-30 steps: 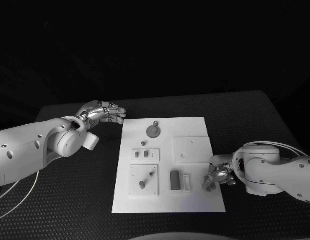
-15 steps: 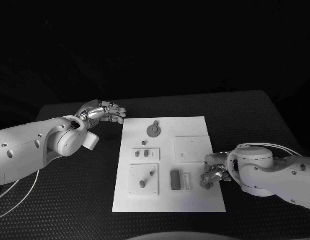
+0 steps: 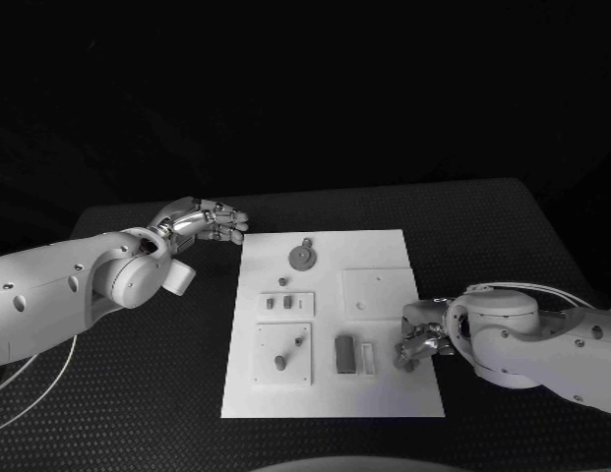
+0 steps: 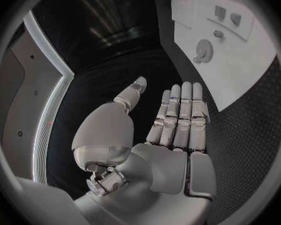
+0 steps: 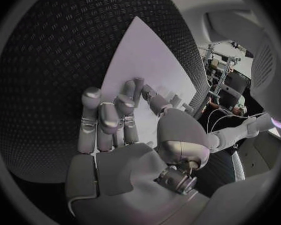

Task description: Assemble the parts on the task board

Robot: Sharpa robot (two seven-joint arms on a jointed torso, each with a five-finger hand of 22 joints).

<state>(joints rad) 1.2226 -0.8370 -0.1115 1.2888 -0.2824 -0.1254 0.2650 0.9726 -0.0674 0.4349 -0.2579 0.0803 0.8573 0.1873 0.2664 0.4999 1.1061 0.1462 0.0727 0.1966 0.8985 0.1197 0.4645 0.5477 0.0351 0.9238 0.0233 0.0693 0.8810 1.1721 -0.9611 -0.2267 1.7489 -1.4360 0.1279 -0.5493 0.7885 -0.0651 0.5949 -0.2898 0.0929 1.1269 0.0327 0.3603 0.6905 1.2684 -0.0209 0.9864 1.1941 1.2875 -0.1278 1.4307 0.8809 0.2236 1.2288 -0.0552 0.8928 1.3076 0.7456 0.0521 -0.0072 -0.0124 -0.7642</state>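
While the left hand [image 3: 209, 219] hovers empty, fingers straight, at frame left of the task board [image 3: 391, 246], we see the right hand [image 3: 421, 344], fingers curled, holding nothing, at the board's lower right edge.

- One white task board [image 3: 391, 388] lies on the one black table [image 3: 135, 413].
- One round gear-like part [image 3: 302, 258] is on it.
- One dark upright block [image 3: 345, 354] is there.
- Three square raised plates, one being [image 3: 379, 292].
- Two hands: left hand [image 3: 209, 220], right hand [image 3: 421, 343].
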